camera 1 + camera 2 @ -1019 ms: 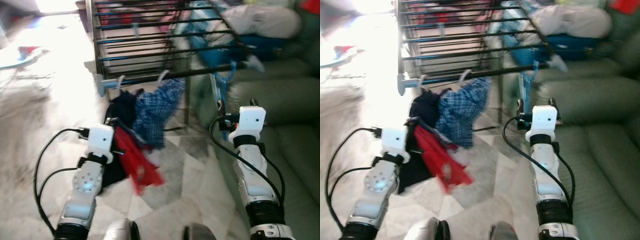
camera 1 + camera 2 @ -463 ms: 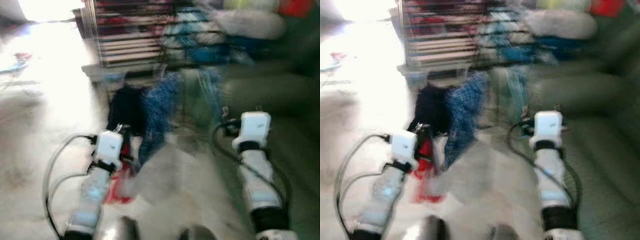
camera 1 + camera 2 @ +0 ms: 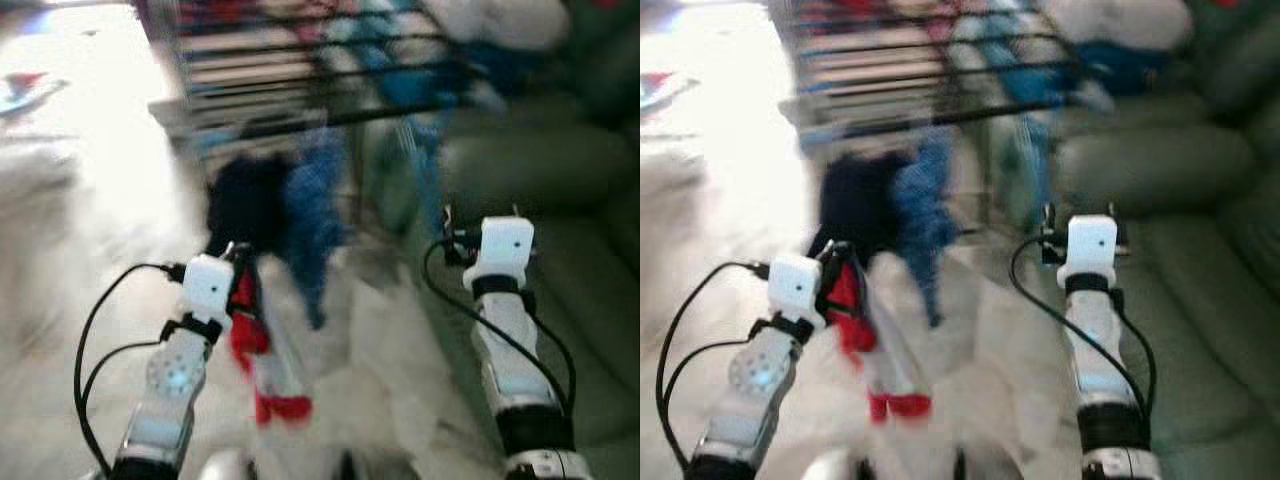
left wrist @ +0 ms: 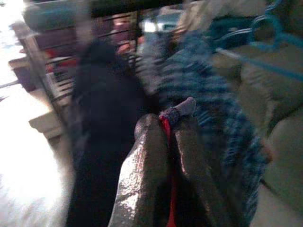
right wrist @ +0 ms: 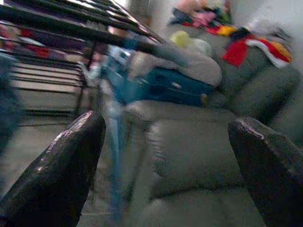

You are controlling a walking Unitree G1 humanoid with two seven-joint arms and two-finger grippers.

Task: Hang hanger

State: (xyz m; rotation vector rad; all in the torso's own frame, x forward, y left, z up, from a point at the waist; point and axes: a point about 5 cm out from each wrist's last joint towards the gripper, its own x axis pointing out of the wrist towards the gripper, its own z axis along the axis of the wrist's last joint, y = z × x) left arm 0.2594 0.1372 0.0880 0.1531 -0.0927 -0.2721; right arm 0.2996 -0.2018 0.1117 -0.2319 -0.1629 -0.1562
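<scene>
the left gripper (image 4: pixel 165 127) has its fingers (image 4: pixel 142 175) pinching a hanger (image 4: pixel 182 108) with a red garment (image 3: pixel 262 350) that hangs below it over the floor (image 3: pixel 90 230). ahead, a dark garment (image 3: pixel 245 205) and a blue checked shirt (image 3: pixel 315 215) hang on the drying rack (image 3: pixel 300 75). the right gripper (image 5: pixel 165 137), fingers spread wide, faces the green sofa (image 3: pixel 560 180).

- Head pair: looking forward and down, blurred, sharing the drying rack (image 3: pixel 300 80) and green sofa (image 3: pixel 560 180).
- Left wrist: close along its fingers toward hanging clothes (image 4: pixel 109 123).
- Right wrist: facing the sofa beyond the rack.
</scene>
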